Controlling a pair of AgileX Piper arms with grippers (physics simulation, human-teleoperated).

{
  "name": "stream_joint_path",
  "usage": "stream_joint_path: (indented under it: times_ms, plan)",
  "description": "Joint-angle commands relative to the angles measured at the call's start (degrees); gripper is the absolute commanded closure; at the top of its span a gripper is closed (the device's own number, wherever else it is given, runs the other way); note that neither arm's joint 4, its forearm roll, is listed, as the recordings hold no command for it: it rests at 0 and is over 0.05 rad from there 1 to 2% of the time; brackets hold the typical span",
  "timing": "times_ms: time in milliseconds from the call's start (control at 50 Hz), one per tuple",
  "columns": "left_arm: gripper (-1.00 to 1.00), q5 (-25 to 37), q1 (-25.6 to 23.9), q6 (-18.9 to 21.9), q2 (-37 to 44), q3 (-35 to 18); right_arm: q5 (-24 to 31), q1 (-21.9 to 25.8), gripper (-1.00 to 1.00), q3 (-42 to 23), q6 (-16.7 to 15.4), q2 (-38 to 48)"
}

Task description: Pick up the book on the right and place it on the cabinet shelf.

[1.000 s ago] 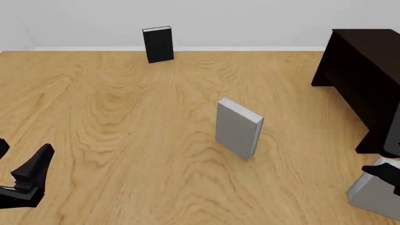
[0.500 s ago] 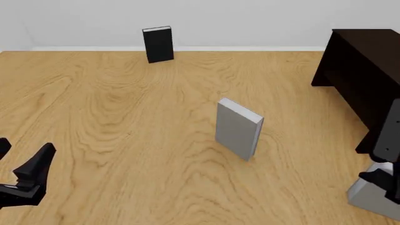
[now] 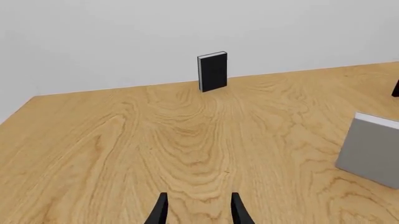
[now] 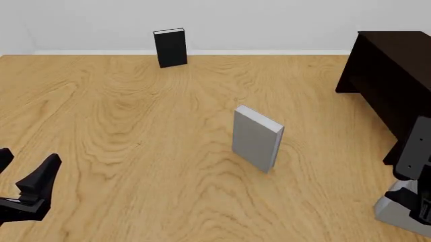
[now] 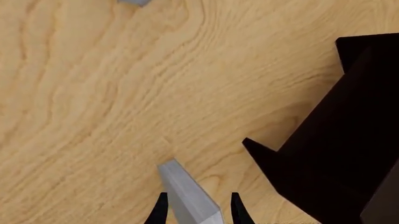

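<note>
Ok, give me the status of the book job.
Done: the right gripper has reached the book at the table's near right; its jaws straddle the top edge. In hand: the grasp; whether the jaws are clamped is unclear, and the book appears to be still on the table. Left: lift and set it on the cabinet shelf. The left gripper is idle.

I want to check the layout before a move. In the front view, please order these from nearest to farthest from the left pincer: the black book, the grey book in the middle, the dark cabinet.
From the left pincer:
1. Grey middle book, table centre.
2. Black book, far edge by the wall.
3. Dark cabinet, far right.
</note>
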Motion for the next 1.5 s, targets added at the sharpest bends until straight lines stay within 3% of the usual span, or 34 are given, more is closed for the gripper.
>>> stream_joint_path:
  times_ms: [20,460,760,780,1060,1500]
  plan:
    - [-1.0,-0.2,-0.1,0.0,0.4,0.0,-1.2,-1.3,-1.0,1.5,-0.5,0.4]
    - [-1.0,-0.7,-0.3,0.1,1.2,0.0,-2.4,-9.1,-1.0,5.0,-7.2,-1.2]
    - [-1.0,-0.4,-0.6,0.1,1.1,0.0,-2.7,-9.7,-1.0,5.1,-9.0,-2.0]
    - [-1.0,-0.6,-0.6,0.1,1.3,0.0,-2.7,-9.5,1.0,5.1,-8.9,-2.2]
    - [-1.0,-1.9,-0.7,0.1,2.7,0.0,-1.5,-8.1,1.0,3.6,-8.4,-2.7]
    - [-1.0,-3.1,-1.5,0.1,4.0,0.0,7.1,-3.2,1.0,-2.7,-7.4,-7.3]
